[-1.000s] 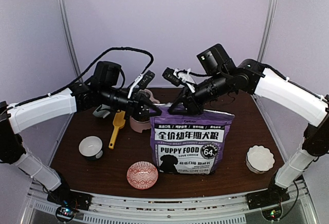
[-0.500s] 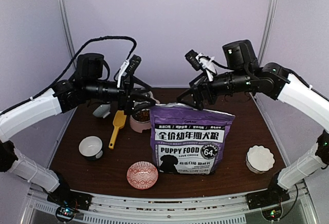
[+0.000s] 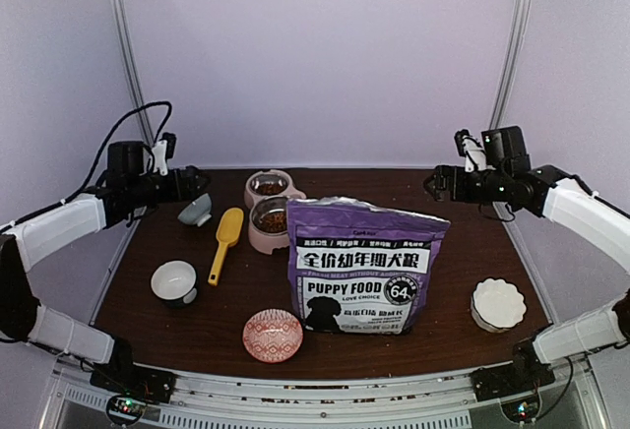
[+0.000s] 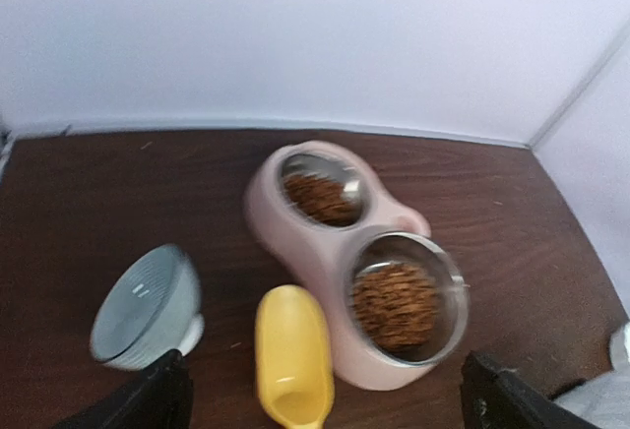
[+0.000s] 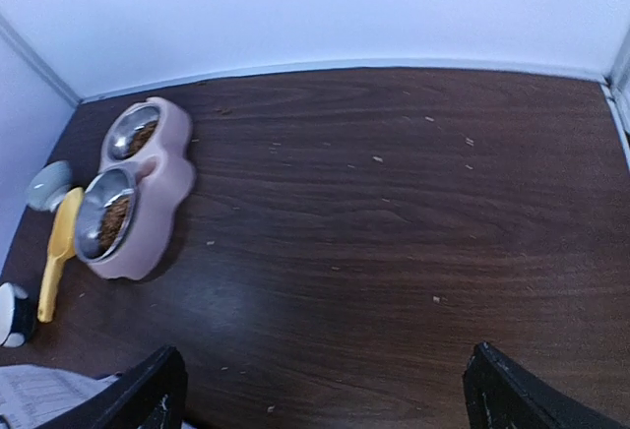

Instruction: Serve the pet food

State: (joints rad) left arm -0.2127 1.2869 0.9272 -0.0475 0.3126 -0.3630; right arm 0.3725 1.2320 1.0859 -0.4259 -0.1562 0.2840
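Note:
The pet food (image 4: 394,304) fills both steel cups of a pink double feeder (image 3: 268,214), and it shows as brown kibble in the right wrist view too (image 5: 115,220). The purple "PUPPY FOOD" bag (image 3: 366,267) stands upright in front of the feeder, touched by neither arm. A yellow scoop (image 3: 224,242) lies left of the feeder. My left gripper (image 3: 192,185) hovers at the far left, open and empty, its dark fingertips (image 4: 157,395) wide apart. My right gripper (image 3: 438,185) hangs at the far right, open and empty, over bare tabletop (image 5: 325,390).
A grey bowl (image 3: 195,211) lies tipped beside the scoop. A white bowl with a dark base (image 3: 174,281) sits front left, a red patterned bowl (image 3: 273,336) front centre, a white scalloped bowl (image 3: 497,303) front right. Crumbs dot the brown table (image 5: 394,203).
Both grippers were at the top of the bag, then opened and let go. Both arms have swung outward, left to the left edge, right to the right edge. The bag stays standing.

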